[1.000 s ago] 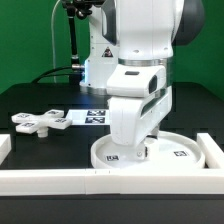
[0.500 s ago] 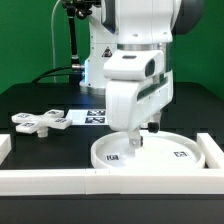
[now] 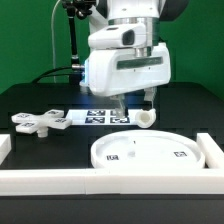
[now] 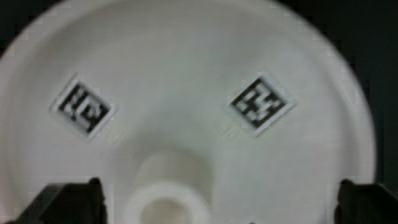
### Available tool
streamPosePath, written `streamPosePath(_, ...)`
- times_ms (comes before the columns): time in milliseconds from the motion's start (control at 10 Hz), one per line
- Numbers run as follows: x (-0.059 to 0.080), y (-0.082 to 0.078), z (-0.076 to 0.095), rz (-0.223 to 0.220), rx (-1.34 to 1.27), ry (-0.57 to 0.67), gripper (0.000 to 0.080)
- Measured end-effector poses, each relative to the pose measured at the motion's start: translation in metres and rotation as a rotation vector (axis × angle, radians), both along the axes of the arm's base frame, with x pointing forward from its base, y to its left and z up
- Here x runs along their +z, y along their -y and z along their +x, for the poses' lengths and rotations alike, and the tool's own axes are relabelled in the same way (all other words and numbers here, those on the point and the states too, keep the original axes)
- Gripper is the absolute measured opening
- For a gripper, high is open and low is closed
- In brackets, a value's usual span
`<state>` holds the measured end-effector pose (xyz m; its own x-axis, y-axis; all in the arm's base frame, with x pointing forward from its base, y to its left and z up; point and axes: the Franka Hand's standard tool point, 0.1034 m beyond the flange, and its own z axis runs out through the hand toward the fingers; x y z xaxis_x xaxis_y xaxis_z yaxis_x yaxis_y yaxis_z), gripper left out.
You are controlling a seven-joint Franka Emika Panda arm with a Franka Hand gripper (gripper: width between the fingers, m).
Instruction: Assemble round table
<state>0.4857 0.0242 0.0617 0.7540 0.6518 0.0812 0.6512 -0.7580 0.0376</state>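
Fingers (image 4: 80,200) spread wide apart, gripping nothing, raised above the round table's large disc (image 3: 150,150). Short cylinder leg (image 3: 147,118) seen just beneath them in the exterior view, over the disc's far rim; in the wrist view (image 4: 169,195) seen end-on between the two dark fingertips, nearer one of them, narrower than the gap. Cannot tell whether touching a finger or resting on anything.

Lying flat near the black worktop's (image 3: 40,100) front edge, toward the exterior view's right: the white rimmed disc, two small black-and-white tags on its face, just behind the long white border wall (image 3: 110,180). Filling most of the wrist view (image 4: 178,60).

Lying toward the worktop's edge at the exterior view's left: the cross-shaped base (image 3: 38,121) with square ends, well apart from the disc, just beside the marker board (image 3: 100,117).
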Motion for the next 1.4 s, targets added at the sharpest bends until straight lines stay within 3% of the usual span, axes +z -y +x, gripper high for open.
streamPosePath(500,-0.001,-0.002,-0.004,0.011,-0.080,-0.005,0.0649)
streamPosePath(800,-0.008,0.004,-0.016,0.069,-0.468,-0.027,0.0649)
streamPosePath(1000,-0.014,0.001,-0.037,0.101,-0.799,-0.068,0.0649)
streamPosePath(1400,-0.015,-0.005,-0.037,0.129,-1.058,-0.106,0.0649)
